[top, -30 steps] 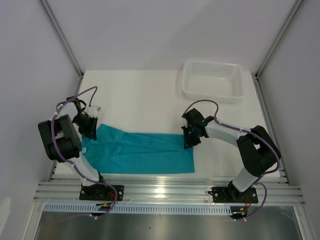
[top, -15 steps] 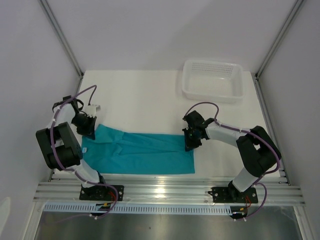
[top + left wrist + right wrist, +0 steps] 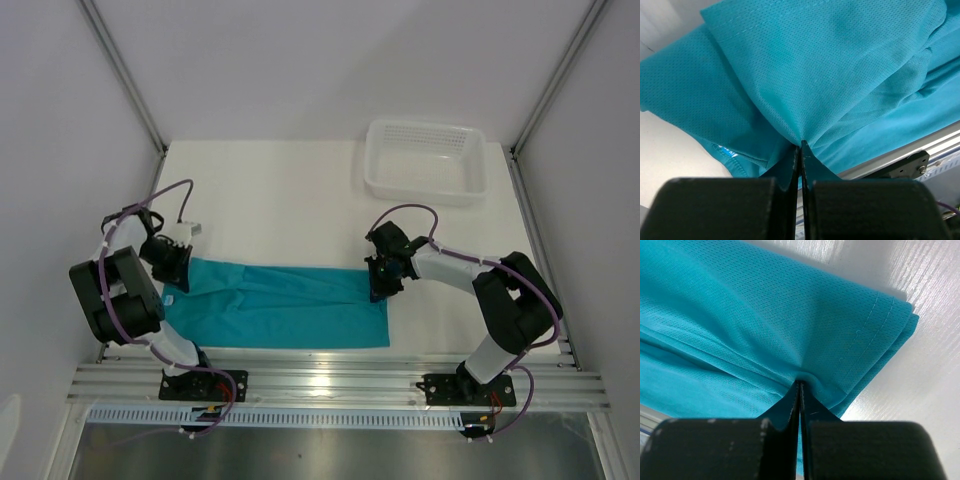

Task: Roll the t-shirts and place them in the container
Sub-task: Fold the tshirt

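A teal t-shirt (image 3: 285,305) lies folded into a long band across the near part of the table. My left gripper (image 3: 172,268) is at its far left corner, shut on a pinch of the teal fabric (image 3: 805,95), which puckers into the fingertips (image 3: 801,145). My right gripper (image 3: 381,283) is at the band's far right corner, shut on the folded hem (image 3: 860,340) where the cloth bunches at its tips (image 3: 800,384). A small white neck label (image 3: 169,298) shows near the left end.
A white plastic basket (image 3: 427,161) stands at the back right of the white table (image 3: 280,190). An aluminium rail (image 3: 330,385) runs along the near edge just below the shirt. Frame posts stand at the back corners.
My left gripper has closed on the shirt's left corner and shifted slightly toward the near side. The right gripper has stayed shut on the right corner.
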